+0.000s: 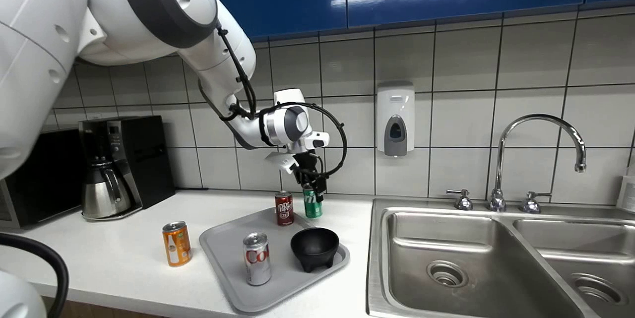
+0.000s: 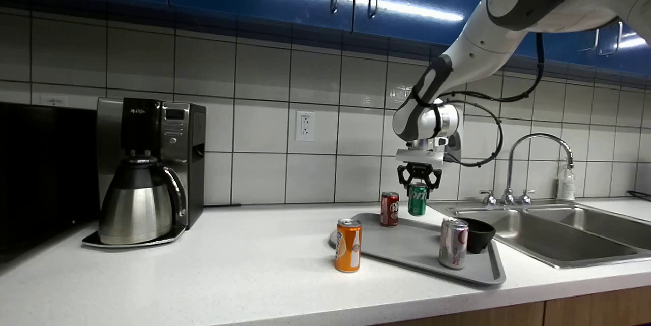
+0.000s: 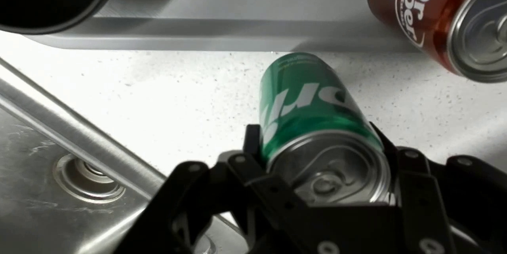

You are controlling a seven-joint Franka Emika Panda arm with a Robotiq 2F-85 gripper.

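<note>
My gripper [image 1: 313, 192] is at the back of the counter, its two black fingers closed against opposite sides of a green soda can [image 1: 311, 205]. In an exterior view the gripper [image 2: 418, 192] points down over the upright green can [image 2: 417, 205]. In the wrist view the fingers [image 3: 317, 141] grip the green can [image 3: 309, 91] near its silver top. I cannot tell whether its base touches the counter. A dark red can [image 1: 284, 209] stands beside it on the grey tray [image 1: 223, 241]; the red can [image 3: 416, 8] also shows in the wrist view.
A silver can [image 1: 257, 261] and a black three-legged bowl [image 1: 314, 247] stand on the tray. An orange can [image 2: 348, 245] stands on the counter beside the tray. A steel sink [image 1: 378, 258] with a faucet [image 1: 536, 117] and a coffee maker [image 2: 136, 206] flank them.
</note>
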